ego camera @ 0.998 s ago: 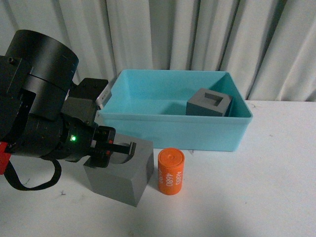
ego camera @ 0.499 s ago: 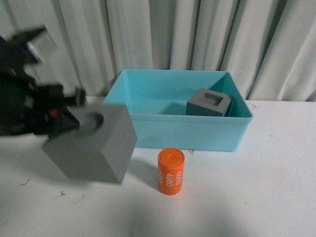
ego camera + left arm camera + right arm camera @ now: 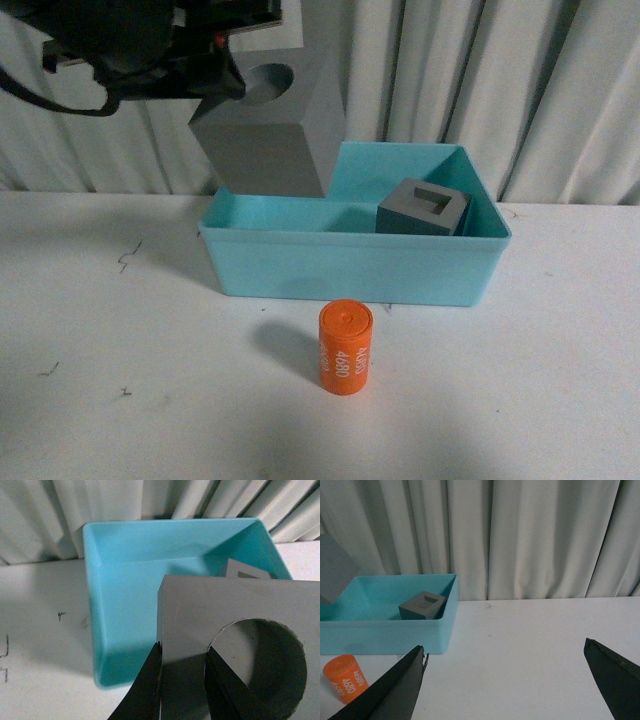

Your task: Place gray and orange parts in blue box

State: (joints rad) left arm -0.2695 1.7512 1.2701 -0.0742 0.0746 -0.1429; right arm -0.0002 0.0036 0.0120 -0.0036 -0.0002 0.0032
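A gray cube [image 3: 270,130] is being pinched by the left gripper [image 3: 182,672] above the blue box [image 3: 350,270]. The right gripper [image 3: 505,647] is being held with jaws spread.

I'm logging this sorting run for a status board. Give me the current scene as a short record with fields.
left gripper: shut on the round-recess gray cube, one finger in its recess
round-recess gray cube: in the air, near the left end of the blue box
square-recess gray cube: inside the blue box, right end
orange cylinder: upright on the table, in front of the box, not touching it
right gripper: open, empty
not yet in box: round-recess gray cube, orange cylinder
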